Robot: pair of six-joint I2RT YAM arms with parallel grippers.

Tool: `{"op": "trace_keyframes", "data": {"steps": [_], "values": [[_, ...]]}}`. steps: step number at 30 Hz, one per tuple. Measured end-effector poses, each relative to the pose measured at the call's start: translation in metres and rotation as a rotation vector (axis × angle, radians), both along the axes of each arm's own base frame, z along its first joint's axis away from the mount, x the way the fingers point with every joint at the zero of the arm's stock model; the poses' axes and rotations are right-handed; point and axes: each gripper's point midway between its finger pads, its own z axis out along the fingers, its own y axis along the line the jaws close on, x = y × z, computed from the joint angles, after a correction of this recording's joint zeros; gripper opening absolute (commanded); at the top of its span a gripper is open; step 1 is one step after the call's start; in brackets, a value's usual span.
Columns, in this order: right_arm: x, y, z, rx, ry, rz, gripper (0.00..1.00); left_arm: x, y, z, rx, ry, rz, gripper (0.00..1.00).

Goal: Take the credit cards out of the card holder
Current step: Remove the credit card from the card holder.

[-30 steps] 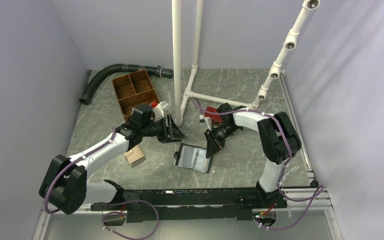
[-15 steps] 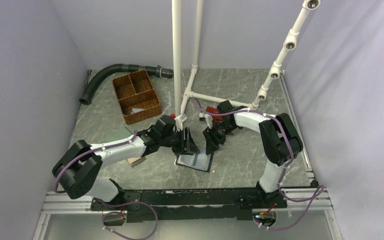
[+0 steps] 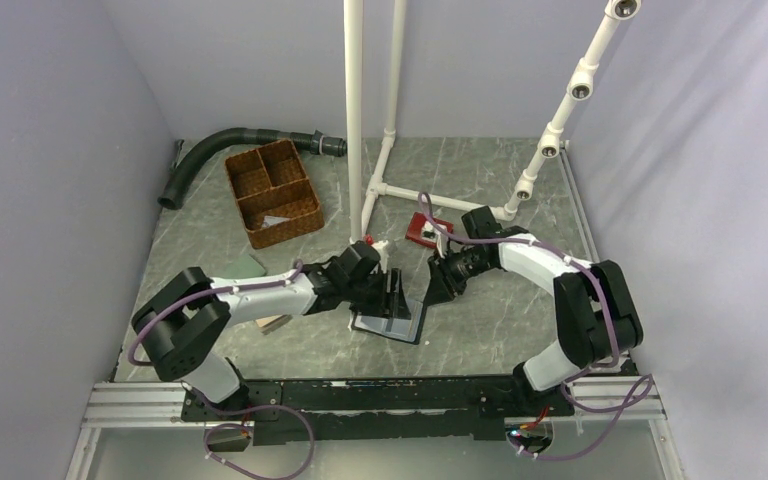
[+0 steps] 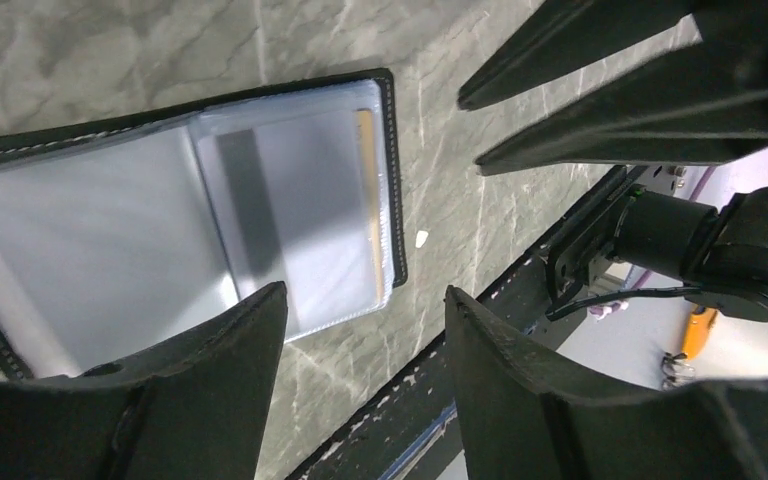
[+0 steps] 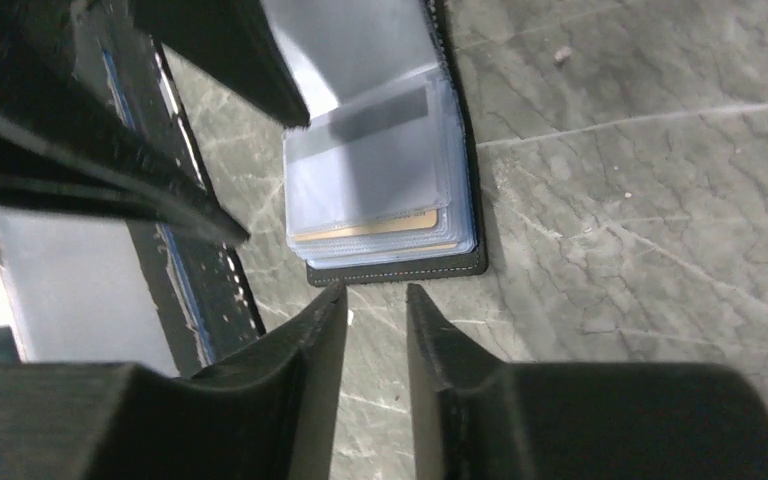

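Observation:
The card holder [image 3: 390, 322] lies open on the table, black-edged, with clear sleeves over pale panels. It shows in the left wrist view [image 4: 160, 230] and in the right wrist view [image 5: 380, 170]. An orange-yellow credit card [image 5: 370, 225] sits in a sleeve, only its edge showing; its edge also shows in the left wrist view [image 4: 367, 190]. I cannot make out the dark card. My left gripper [image 3: 398, 293] is open and empty, low over the holder's right half [image 4: 365, 300]. My right gripper [image 3: 438, 283] is narrowly open and empty, just off the holder's right edge [image 5: 375, 295].
A wicker basket [image 3: 272, 192], a black hose [image 3: 220, 150] and a white pipe frame [image 3: 355, 120] stand at the back. A red wallet [image 3: 426, 232] lies behind the right gripper. A tan wallet [image 3: 272, 322] and a green one [image 3: 248, 265] lie by the left arm.
My left arm has swung right, bringing its open gripper down over the card holder. My right gripper has drawn back a little to the right of the holder.

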Motion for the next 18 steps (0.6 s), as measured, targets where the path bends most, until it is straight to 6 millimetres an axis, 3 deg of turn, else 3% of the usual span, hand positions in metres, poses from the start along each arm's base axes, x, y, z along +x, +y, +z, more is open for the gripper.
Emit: {"op": "trace_keyframes", "data": {"steps": [5,9,13,18], "values": [[0.005,0.004,-0.005,0.011,0.073,-0.092,0.19,0.001,-0.009,-0.006,0.05,-0.025,-0.004,0.64],[0.01,0.011,-0.012,0.025,0.145,-0.137,0.24,0.003,-0.004,-0.022,0.098,-0.005,0.015,0.64],[0.009,0.013,-0.023,0.016,0.219,-0.163,0.27,0.004,-0.003,-0.025,0.106,0.002,0.03,0.71],[0.01,0.017,-0.026,0.019,0.25,-0.163,0.27,0.004,-0.004,-0.025,0.103,0.005,0.034,0.71]]}}
